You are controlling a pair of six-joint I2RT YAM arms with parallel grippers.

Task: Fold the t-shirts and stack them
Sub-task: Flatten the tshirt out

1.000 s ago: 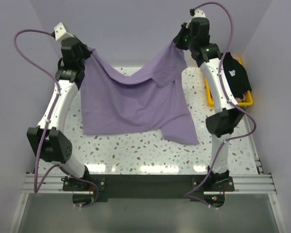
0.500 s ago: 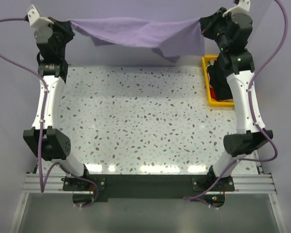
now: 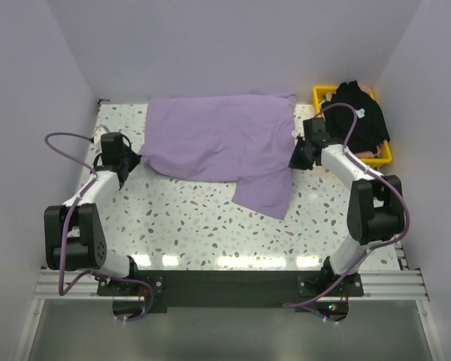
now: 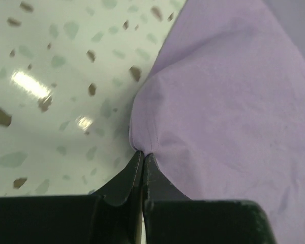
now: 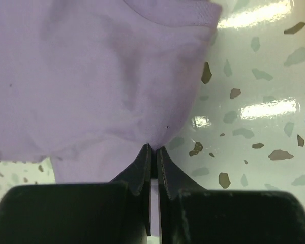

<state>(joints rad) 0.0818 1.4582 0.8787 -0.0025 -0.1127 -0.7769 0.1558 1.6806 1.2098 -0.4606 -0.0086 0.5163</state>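
Note:
The lavender-purple t-shirt (image 3: 218,139) lies spread flat across the far half of the speckled table, one sleeve (image 3: 264,194) reaching toward me. My left gripper (image 3: 137,162) is low at the shirt's left edge and shut on a pinch of the purple cloth (image 4: 157,137). My right gripper (image 3: 295,159) is at the shirt's right edge, shut on the cloth (image 5: 142,127) as well. A black t-shirt (image 3: 359,116) with a small white mark is heaped in the yellow basket (image 3: 383,156) at the far right.
The yellow basket stands against the right wall just behind my right arm. Purple walls close in the table on three sides. Bare speckled tabletop (image 3: 210,233) runs between the shirt and the arm bases.
Both grippers swung the purple shirt up high to the back, then came down and laid it flat on the table. Both arms now sit low at the shirt's sides.

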